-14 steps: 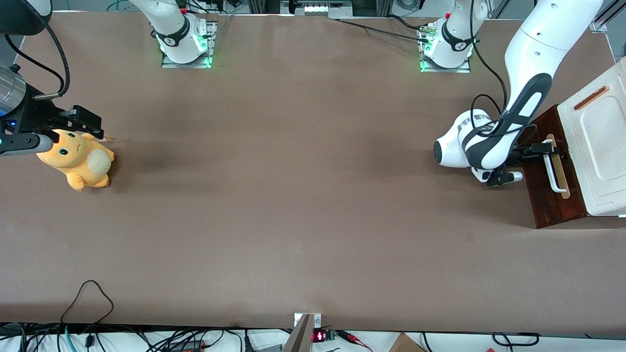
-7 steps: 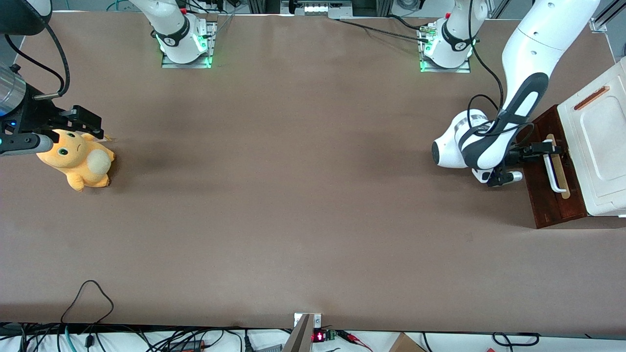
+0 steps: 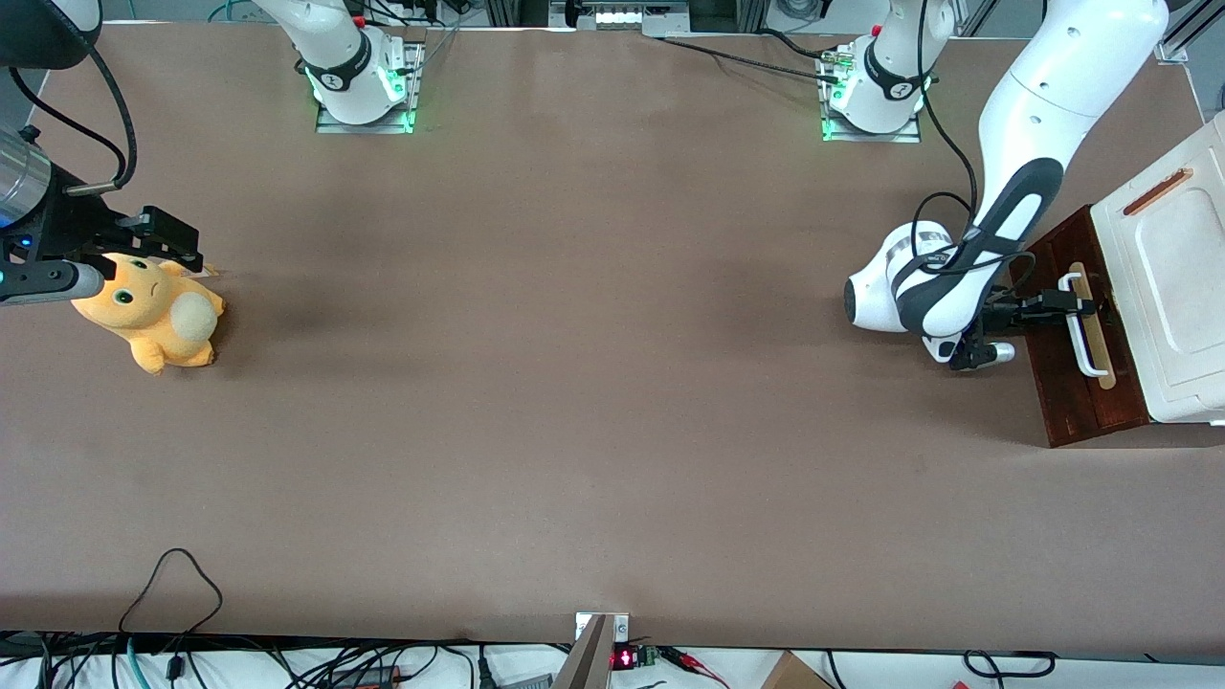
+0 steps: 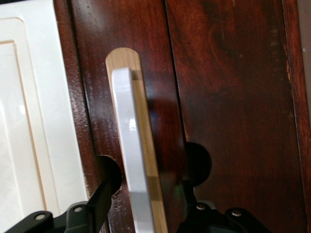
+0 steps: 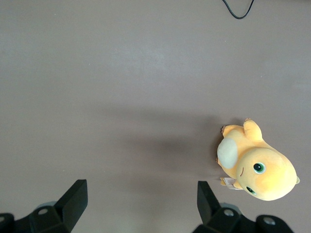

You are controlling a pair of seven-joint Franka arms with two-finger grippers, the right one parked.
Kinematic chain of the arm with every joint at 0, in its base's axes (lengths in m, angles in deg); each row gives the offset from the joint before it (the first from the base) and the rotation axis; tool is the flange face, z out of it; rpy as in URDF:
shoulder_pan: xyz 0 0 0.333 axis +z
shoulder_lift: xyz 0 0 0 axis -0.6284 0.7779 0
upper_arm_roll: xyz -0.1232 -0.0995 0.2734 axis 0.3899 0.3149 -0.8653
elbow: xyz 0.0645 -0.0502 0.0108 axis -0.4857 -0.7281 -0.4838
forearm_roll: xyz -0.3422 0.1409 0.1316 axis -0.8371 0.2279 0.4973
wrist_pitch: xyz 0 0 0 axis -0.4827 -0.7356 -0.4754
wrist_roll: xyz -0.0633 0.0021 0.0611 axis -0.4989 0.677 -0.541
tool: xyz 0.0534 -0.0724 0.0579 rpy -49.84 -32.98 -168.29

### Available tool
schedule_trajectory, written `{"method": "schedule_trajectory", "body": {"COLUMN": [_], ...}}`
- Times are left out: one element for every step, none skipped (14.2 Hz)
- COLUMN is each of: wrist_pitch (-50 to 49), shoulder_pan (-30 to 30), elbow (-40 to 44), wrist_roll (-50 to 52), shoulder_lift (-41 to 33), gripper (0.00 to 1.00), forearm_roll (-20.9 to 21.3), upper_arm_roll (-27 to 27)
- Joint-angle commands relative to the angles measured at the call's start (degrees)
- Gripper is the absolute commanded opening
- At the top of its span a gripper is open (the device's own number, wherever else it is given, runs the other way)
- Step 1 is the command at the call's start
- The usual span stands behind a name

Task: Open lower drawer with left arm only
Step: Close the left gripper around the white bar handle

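Observation:
The lower drawer (image 3: 1072, 383) has a dark reddish-brown front, a white U-shaped bar handle (image 3: 1083, 335) and a pale wood strip (image 3: 1097, 335). It stands at the working arm's end of the table under the white cabinet top (image 3: 1172, 287). The white left arm (image 3: 1014, 191) reaches down to it. Its black gripper (image 3: 1070, 306) is open at the handle's end farther from the front camera, one finger on each side of the bar. In the left wrist view the handle (image 4: 130, 150) and strip (image 4: 148, 160) run between the spread fingers (image 4: 99, 201), not touching them.
The white cabinet top carries an orange strip (image 3: 1156, 191). An orange plush toy (image 3: 153, 316) lies at the parked arm's end of the table. Cables (image 3: 172, 584) trail along the table edge nearest the front camera. Two arm bases (image 3: 866, 96) stand at the edge farthest from it.
The left arm has shifted a little nearer the front camera and its gripper has moved along the handle, now straddling the bar. The drawer has not moved.

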Motion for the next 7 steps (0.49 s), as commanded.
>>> {"method": "schedule_trajectory", "body": {"wrist_pitch": [-1.54,-1.54,-1.54,-1.54,-1.54,-1.45,-1.36], "shoulder_pan": [0.01,0.01,0.10,0.10,0.27,0.45,0.62], "elbow": [1.42,1.33,1.33,1.33,1.33,1.33,1.33], "wrist_roll": [0.88,1.05,1.06,1.06,1.14,1.14,1.14], "shoulder_lift": [1.13,1.39,1.48,1.57,1.57,1.57,1.65], "gripper": [0.50,0.47,0.47,0.46,0.42,0.42,0.43], "forearm_roll": [1.58,1.58,1.58,1.93,2.54,2.72,2.72], "upper_arm_roll": [0.04,0.04,-0.04,-0.04,-0.13,-0.31,-0.74]}}
